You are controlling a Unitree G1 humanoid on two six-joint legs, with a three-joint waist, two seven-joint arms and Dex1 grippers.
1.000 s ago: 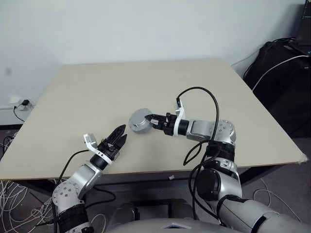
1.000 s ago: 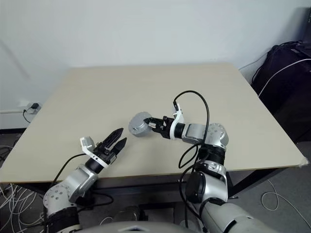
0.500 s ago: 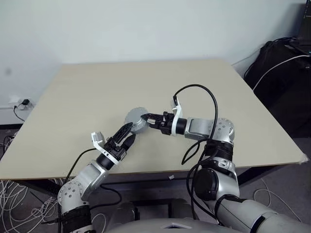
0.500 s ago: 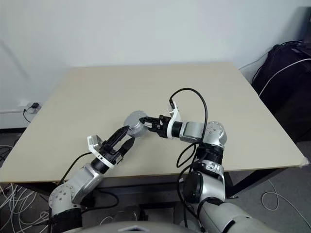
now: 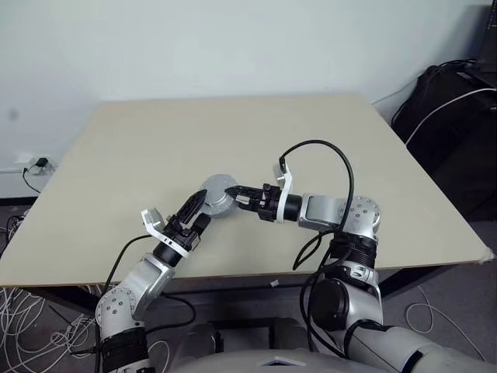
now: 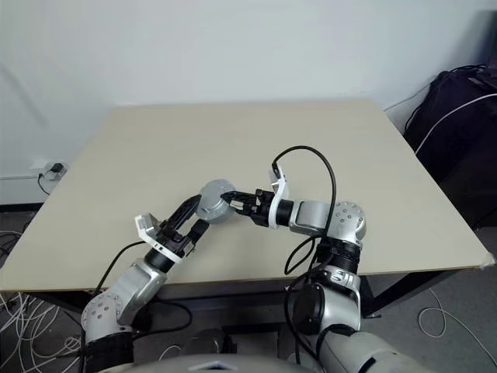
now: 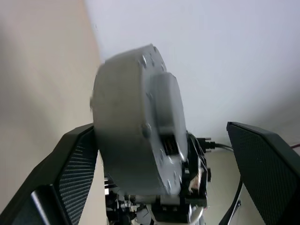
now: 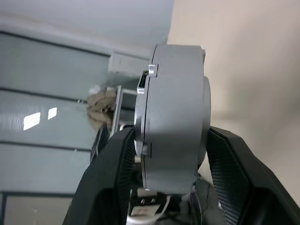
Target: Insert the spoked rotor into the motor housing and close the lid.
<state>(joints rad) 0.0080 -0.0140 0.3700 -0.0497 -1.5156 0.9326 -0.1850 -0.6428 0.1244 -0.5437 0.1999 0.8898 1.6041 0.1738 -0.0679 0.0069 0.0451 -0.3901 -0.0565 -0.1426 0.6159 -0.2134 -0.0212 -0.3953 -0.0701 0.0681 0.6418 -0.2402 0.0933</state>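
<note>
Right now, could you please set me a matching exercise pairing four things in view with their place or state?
Things:
1. left end effector
2. right end effector
3. motor housing
4. dark bag

Places or states:
A. shut on the grey round body
B. beyond the table's right side
C. open, its fingers either side of the grey round body
D. held up above the tabletop

Pairs: 1-C, 2-A, 3-D, 4-B

Matt grey metal-look motor housing (image 5: 216, 198), smooth pale wood-look table (image 5: 155, 148)
</note>
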